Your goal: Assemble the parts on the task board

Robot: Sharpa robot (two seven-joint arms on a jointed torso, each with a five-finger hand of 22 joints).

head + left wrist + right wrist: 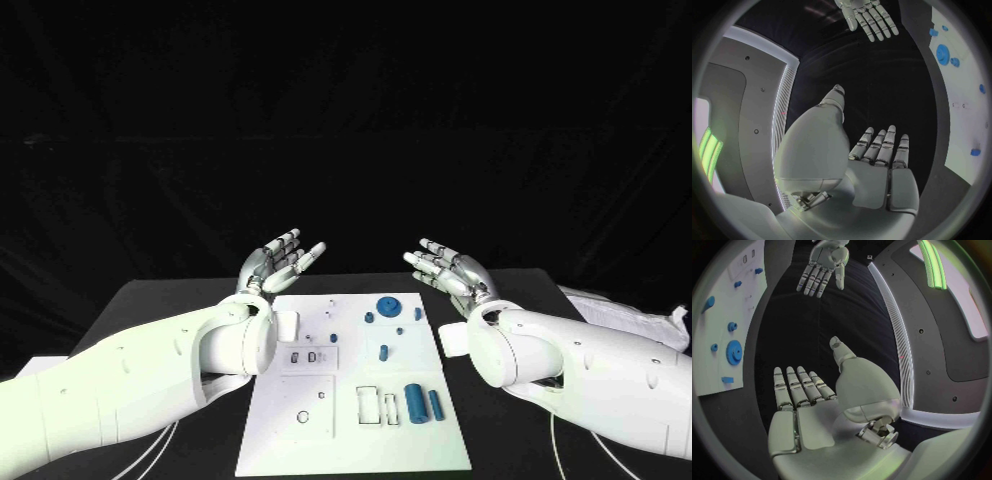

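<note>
Parts wait untouched while the left hand (280, 259) and right hand (450, 270) hover raised beyond the task board's (320, 442) far edge, palms facing, fingers straight and slightly apart, holding nothing. Between the arms the board lies mid-tabletop, carrying a blue gear (388, 306) near its far edge and blue cylinders (417, 402) toward its near right corner.

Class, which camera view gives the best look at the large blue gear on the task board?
The right wrist view: the large blue gear shows big, teeth visible. The left wrist view shows it near the rim, foreshortened. The head view shows it small on the task board.
</note>
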